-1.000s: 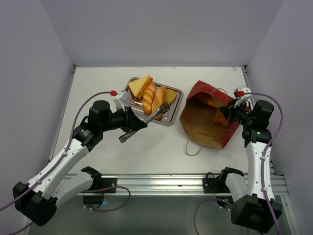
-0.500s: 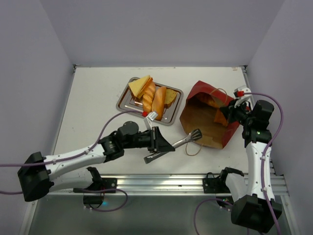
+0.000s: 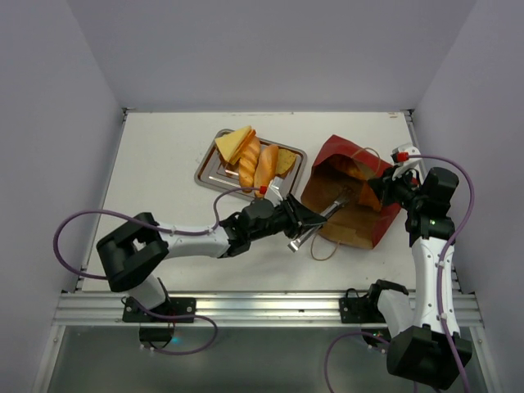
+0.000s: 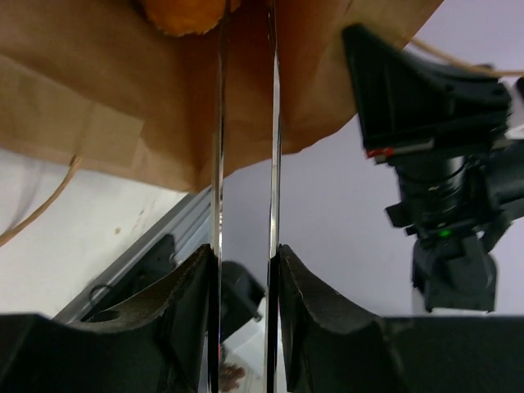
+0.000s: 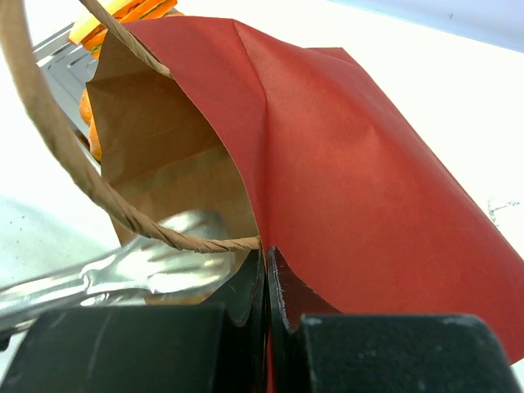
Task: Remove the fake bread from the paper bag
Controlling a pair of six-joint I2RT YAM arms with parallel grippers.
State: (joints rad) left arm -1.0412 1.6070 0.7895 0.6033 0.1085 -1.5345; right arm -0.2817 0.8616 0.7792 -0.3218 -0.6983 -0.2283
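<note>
From above, the left gripper (image 3: 301, 221) clamps a pair of metal tongs (image 3: 327, 213). Their tips reach into the open mouth of the paper bag (image 3: 348, 231), and a piece of fake bread (image 3: 366, 196) lies inside, just beyond them. Other loaves (image 3: 258, 164) lie on the tray (image 3: 206, 173). The right gripper (image 3: 381, 190) pinches the bag's rim.

Left wrist: the tong blades stand slightly apart, with the bread just past their tips.

Right wrist: the fingers (image 5: 242, 291) are closed on the red edge, beside the twine handle (image 5: 65, 164).
</note>
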